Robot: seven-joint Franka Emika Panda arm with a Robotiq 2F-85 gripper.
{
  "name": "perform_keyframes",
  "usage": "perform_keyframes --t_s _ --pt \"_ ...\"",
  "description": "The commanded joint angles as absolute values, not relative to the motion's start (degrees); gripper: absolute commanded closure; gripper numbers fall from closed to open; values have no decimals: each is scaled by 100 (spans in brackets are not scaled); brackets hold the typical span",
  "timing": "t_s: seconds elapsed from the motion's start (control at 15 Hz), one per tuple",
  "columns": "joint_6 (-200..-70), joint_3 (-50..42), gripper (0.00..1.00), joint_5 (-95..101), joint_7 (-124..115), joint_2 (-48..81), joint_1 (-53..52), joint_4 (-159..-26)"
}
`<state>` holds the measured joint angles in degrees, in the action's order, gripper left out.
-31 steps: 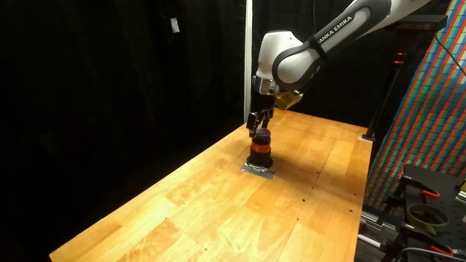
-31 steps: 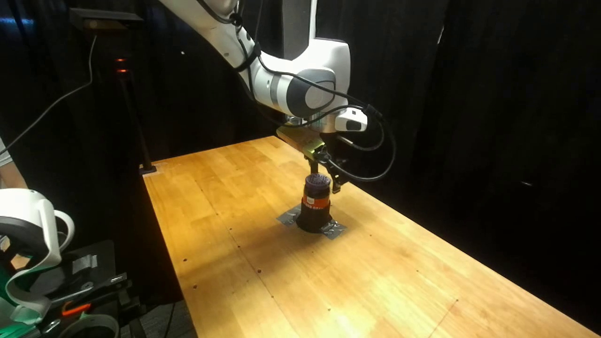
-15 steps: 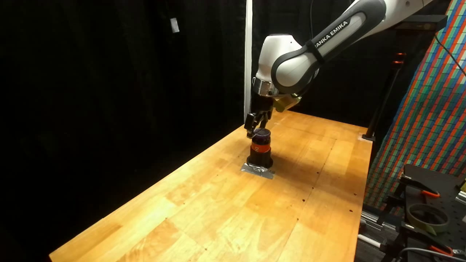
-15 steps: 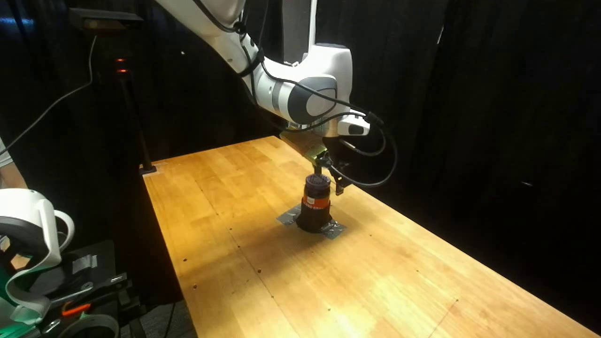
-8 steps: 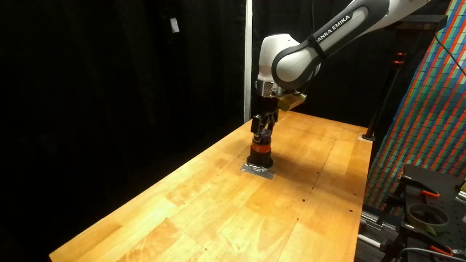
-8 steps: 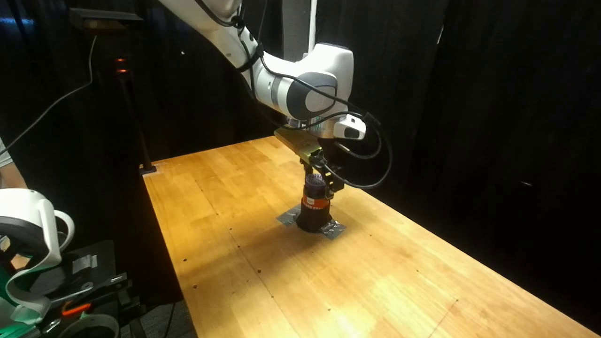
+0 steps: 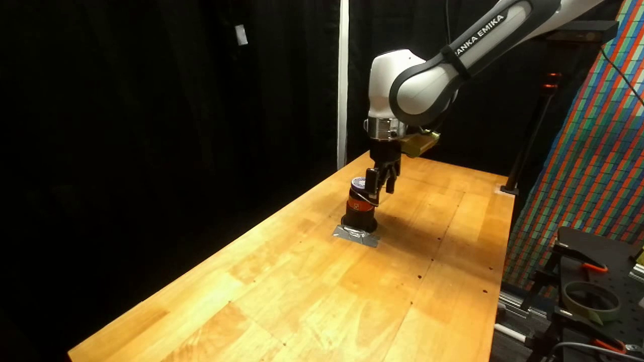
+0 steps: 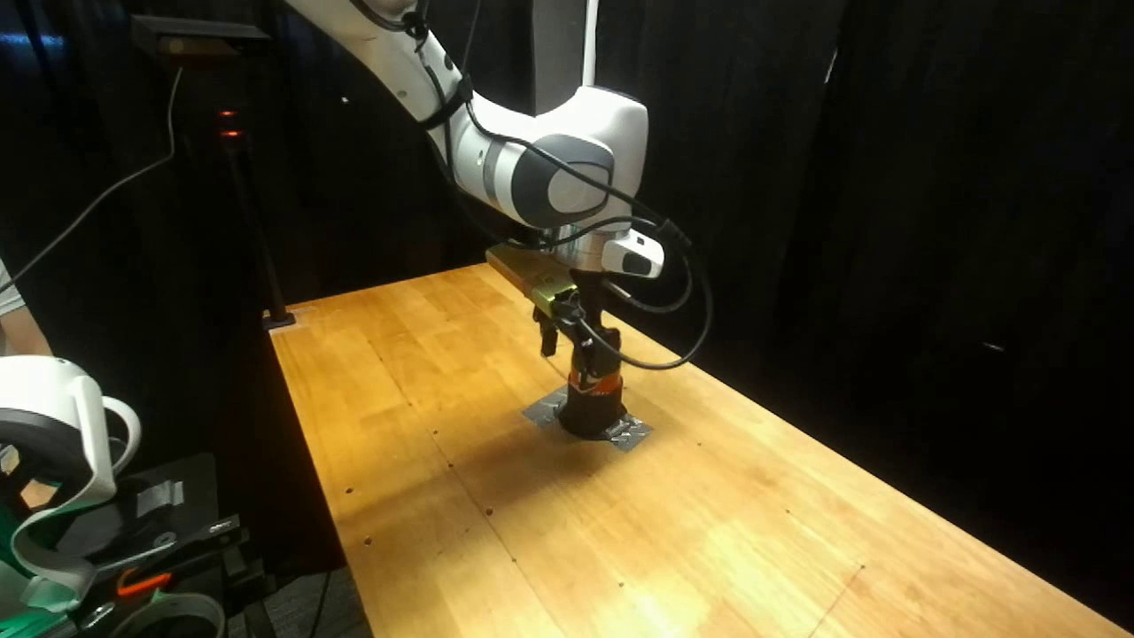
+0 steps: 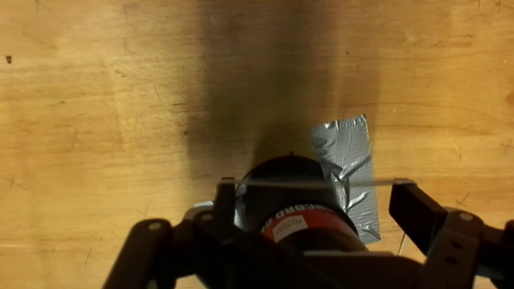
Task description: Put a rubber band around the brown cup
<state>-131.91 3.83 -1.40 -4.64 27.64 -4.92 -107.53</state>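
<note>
Wrist view: my claw (image 9: 313, 183) is spread, its two fingers (image 9: 416, 212) well apart, with a pale, blurred rubber band (image 9: 277, 184) stretched from one fingertip to the other. The brown cup (image 7: 359, 208) stands upright on the wooden table (image 7: 302, 281), silver tape (image 9: 349, 156) at its base. In both exterior views I hang at the cup's upper part, one finger partly covering it and the other off to its side; whether I touch it, I can't tell. In an exterior view the band slants across the cup's upper body; whether it goes all the way around is unclear to me.
</note>
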Motion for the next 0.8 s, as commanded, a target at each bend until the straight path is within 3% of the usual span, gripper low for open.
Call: perform_keyframes --t_s 0.0,0.53,0.67,0.73 --pt "-13479 417 26 -242 -344 2371 -462 -11422" --pt "-15765 262 87 -125 -566 1549 -496 -12878" --pt "-16565 229 100 -171 -607 1351 -480 -13312" --pt "-16942 235 100 -217 -602 1291 -459 -13489"
